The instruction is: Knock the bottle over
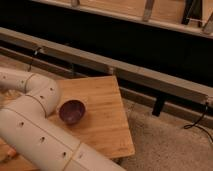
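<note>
The bottle is not in view. My gripper is not in view either; only my white arm point(35, 125) shows, folded across the lower left of the camera view over the wooden table point(107, 120). The arm's elbow point(42, 92) sits just left of a dark purple bowl point(72, 111) on the table. The arm hides much of the table's left side.
An orange object point(6, 152) peeks out at the far left edge below the arm. The table's right edge drops to a speckled floor point(170, 145). A grey rail point(130, 72) and dark wall run behind, with a black cable point(197, 122) at right.
</note>
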{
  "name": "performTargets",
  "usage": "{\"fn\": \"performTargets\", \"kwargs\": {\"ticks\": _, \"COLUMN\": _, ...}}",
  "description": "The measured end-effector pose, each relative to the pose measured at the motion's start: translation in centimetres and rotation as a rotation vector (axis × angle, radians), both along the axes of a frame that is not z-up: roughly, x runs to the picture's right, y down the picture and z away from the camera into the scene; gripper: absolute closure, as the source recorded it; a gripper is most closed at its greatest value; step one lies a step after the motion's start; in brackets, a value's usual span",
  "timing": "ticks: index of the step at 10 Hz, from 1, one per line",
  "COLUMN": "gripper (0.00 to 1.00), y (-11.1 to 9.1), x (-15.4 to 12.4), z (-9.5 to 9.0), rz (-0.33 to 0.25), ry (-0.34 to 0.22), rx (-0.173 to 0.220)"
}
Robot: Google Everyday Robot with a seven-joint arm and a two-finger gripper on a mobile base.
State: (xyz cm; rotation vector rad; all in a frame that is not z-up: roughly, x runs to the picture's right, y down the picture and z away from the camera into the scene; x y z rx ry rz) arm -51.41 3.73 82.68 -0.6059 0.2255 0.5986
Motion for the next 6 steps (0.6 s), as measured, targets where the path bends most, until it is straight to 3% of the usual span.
{"fn": "performTargets", "kwargs": {"ticks": 3, "gripper": 1.00, "y": 0.0, "x": 0.7, "z": 1.3, "rz": 0.026, "ry": 0.028, "rx": -0.020}}
{"fn": "performTargets", "kwargs": {"ticks": 6, "gripper": 1.00, "y": -0.2, "x": 0.4, "z": 2.1, "rz": 0.046, "ry": 0.016, "rx": -0.020}}
